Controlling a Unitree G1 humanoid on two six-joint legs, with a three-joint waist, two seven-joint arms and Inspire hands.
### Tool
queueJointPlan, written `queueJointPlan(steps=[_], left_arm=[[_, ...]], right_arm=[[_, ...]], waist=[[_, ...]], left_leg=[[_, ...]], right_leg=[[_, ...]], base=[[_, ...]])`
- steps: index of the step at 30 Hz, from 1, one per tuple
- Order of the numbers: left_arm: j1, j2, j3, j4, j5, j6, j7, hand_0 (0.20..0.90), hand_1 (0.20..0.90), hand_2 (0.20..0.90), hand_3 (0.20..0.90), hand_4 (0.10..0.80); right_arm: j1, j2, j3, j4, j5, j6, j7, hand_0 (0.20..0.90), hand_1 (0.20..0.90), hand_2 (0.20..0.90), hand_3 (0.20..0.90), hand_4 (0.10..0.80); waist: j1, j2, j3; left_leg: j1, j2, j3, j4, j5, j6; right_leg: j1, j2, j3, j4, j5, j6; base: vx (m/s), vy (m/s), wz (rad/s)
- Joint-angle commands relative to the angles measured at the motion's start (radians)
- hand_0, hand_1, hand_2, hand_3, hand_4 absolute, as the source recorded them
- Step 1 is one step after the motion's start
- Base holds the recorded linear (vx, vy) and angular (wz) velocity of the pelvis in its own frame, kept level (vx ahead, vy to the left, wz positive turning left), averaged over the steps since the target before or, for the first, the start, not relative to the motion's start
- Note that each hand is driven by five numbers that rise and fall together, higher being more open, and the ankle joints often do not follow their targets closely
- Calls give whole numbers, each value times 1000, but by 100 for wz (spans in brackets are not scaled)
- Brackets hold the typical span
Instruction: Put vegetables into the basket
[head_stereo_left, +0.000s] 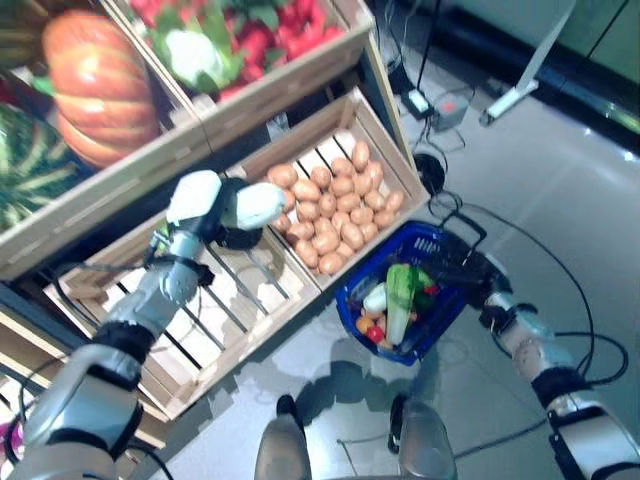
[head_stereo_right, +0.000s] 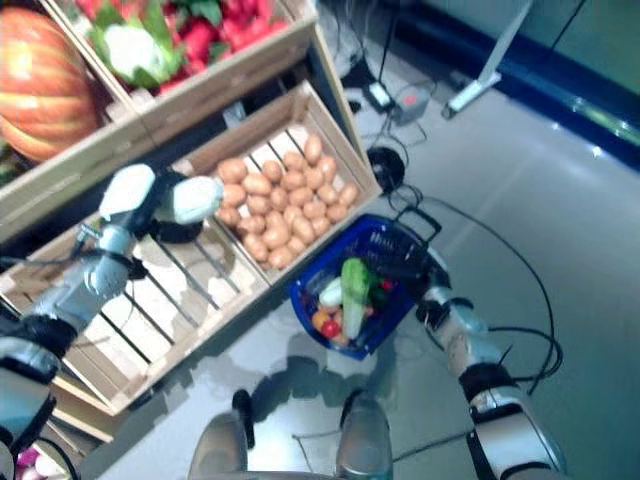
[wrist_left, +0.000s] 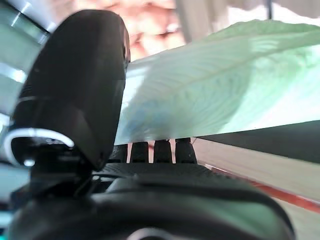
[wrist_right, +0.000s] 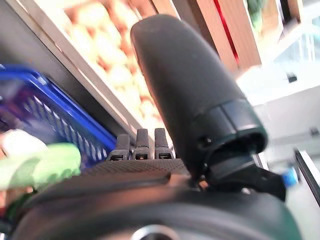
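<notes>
Left wrist view: left hand (wrist_left: 75, 115) clamped on pale cabbage (wrist_left: 220, 85), over crate (head_stereo_left: 215, 320). Basket (head_stereo_left: 375, 275) at four o'clock, right hand (head_stereo_left: 465, 270) open beside it. Risk judged: leafy head slipping during transfer.

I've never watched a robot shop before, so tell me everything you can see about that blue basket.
The blue basket looks like plastic with slotted walls and a black handle. It stands on the grey floor, beside the potato crate, with the right hand open beside it. Inside lie a long green vegetable, something white and small red and orange pieces.
</notes>
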Motion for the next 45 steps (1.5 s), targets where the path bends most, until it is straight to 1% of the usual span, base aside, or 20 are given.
queueJointPlan(steps=[1, 2, 3, 4, 6, 7, 10, 11, 12, 16, 18, 21, 22, 24, 30, 32, 35, 40, 42, 45], left_arm=[[-15, 8, 106, -123, -208, -94, -39, 300, 300, 300, 300, 400], [11, -26, 141, -184, -330, -94, -127, 300, 300, 300, 300, 400], [19, -37, 151, -200, -369, -96, -148, 300, 300, 300, 300, 400], [45, -75, 178, -256, -478, -84, -217, 300, 300, 300, 300, 400], [69, -105, 198, -300, -558, -76, -250, 300, 300, 300, 300, 400], [91, -137, 221, -346, -640, -58, -302, 300, 300, 300, 300, 400], [148, -205, 247, -440, -751, -7, -394, 300, 300, 300, 300, 400], [154, -209, 249, -448, -757, -2, -402, 300, 300, 300, 300, 400], [178, -229, 252, -490, -788, 26, -433, 300, 300, 300, 300, 400], [201, -255, 242, -556, -847, 78, -458, 300, 300, 300, 300, 400], [211, -282, 232, -584, -864, 97, -460, 300, 300, 300, 300, 400], [216, -305, 220, -605, -865, 103, -463, 300, 300, 300, 300, 400], [215, -320, 204, -616, -843, 102, -462, 300, 300, 300, 300, 400], [208, -324, 179, -627, -806, 102, -447, 300, 300, 300, 300, 400], [199, -324, 127, -634, -791, 148, -488, 300, 300, 300, 300, 400], [194, -321, 113, -632, -791, 149, -508, 300, 300, 300, 300, 400], [192, -325, 97, -631, -807, 158, -537, 300, 300, 300, 300, 400], [183, -332, 74, -622, -861, 205, -583, 300, 300, 300, 300, 400], [177, -336, 58, -601, -891, 233, -614, 300, 300, 300, 300, 400], [166, -336, 41, -579, -905, 234, -625, 300, 300, 300, 300, 400]], right_arm=[[-22, -3, -7, -124, -19, -31, 59, 900, 900, 900, 900, 800], [-7, 1, -13, -176, -7, -36, 70, 900, 900, 900, 900, 800], [-2, 4, -14, -192, -2, -36, 72, 900, 900, 900, 900, 800], [22, 16, -19, -249, -2, -39, 82, 900, 900, 900, 900, 800], [45, 24, -28, -297, -6, -30, 95, 900, 900, 900, 900, 800], [65, 37, -42, -342, 11, -13, 117, 900, 900, 900, 900, 800], [95, 81, -54, -417, 26, 30, 165, 900, 900, 900, 900, 800], [98, 83, -54, -425, 24, 35, 168, 900, 900, 900, 900, 800], [109, 97, -46, -468, 12, 59, 173, 900, 900, 900, 900, 800], [115, 110, -18, -542, 0, 63, 154, 900, 900, 900, 900, 800], [117, 123, -9, -572, 3, 74, 135, 900, 900, 900, 900, 800], [117, 139, 3, -583, -13, 77, 119, 900, 900, 900, 900, 800], [115, 147, 15, -584, -20, 74, 107, 900, 900, 900, 900, 800], [108, 147, 26, -587, -25, 72, 97, 900, 900, 900, 900, 800], [80, 130, 44, -604, -37, 78, 97, 900, 900, 900, 900, 800], [64, 125, 54, -600, -48, 97, 113, 900, 900, 900, 900, 800], [49, 115, 82, -588, -36, 155, 178, 900, 900, 900, 900, 800], [28, 111, 124, -565, 1, 234, 289, 900, 900, 900, 900, 800], [8, 104, 144, -547, 9, 255, 313, 900, 900, 900, 900, 800], [-28, 101, 166, -524, 29, 289, 340, 900, 900, 900, 900, 800]], waist=[[23, -14, -159], [28, -15, -175], [29, -15, -179], [29, -16, -188], [29, -18, -195], [31, -20, -201], [34, -25, -207], [35, -26, -207], [36, -28, -207], [40, -31, -211], [39, -30, -210], [39, -29, -207], [40, -29, -206], [41, -30, -204], [45, -35, -197], [47, -38, -197], [49, -42, -199], [56, -46, -201], [58, -49, -204], [59, -50, -205]], left_leg=[[46, -36, 1, -120, 74, 44], [73, -38, -4, -179, 96, 41], [81, -38, -3, -195, 101, 41], [97, -38, -4, -226, 109, 40], [100, -40, -10, -233, 108, 40], [100, -41, -17, -233, 102, 39], [111, -44, -25, -233, 92, 42], [113, -43, -25, -233, 91, 42], [121, -42, -23, -233, 86, 42], [132, -42, -25, -233, 75, 45], [139, -41, -25, -233, 70, 46], [145, -41, -25, -233, 66, 48], [149, -40, -25, -233, 63, 48], [152, -39, -27, -233, 61, 47], [165, -41, -31, -233, 55, 47], [170, -42, -31, -233, 53, 47], [177, -41, -30, -233, 50, 47], [182, -40, -28, -233, 49, 46], [185, -39, -28, -233, 48, 44], [187, -39, -29, -233, 48, 42]], right_leg=[[162, 5, -5, -301, 189, -25], [194, 12, -11, -350, 209, -21], [203, 14, -13, -364, 214, -19], [227, 20, -17, -399, 229, -16], [243, 24, -20, -424, 239, -14], [255, 28, -23, -440, 243, -14], [270, 37, -21, -461, 250, -15], [271, 37, -21, -463, 250, -16], [279, 39, -23, -471, 253, -16], [291, 44, -24, -480, 252, -18], [297, 45, -22, -482, 251, -19], [301, 47, -22, -484, 250, -20], [307, 48, -23, -486, 250, -20], [312, 49, -24, -488, 249, -20], [325, 48, -25, -488, 247, -17], [329, 47, -25, -488, 247, -17], [334, 46, -22, -488, 246, -17], [338, 44, -23, -488, 247, -16], [341, 44, -24, -488, 248, -16], [342, 43, -22, -488, 249, -16]], base=[[127, -80, 2], [100, -68, 0], [125, -92, -3], [96, -71, -5], [82, -71, 0], [65, -72, 9], [63, -84, 7], [43, -82, 5], [40, -84, 2], [31, -74, 0], [25, -55, 4], [8, -35, 7], [9, -43, 7], [5, -35, 7], [-3, -12, 6], [-1, 3, 8], [4, 10, 5], [0, 0, 0], [0, 0, 0], [0, 0, 0]])
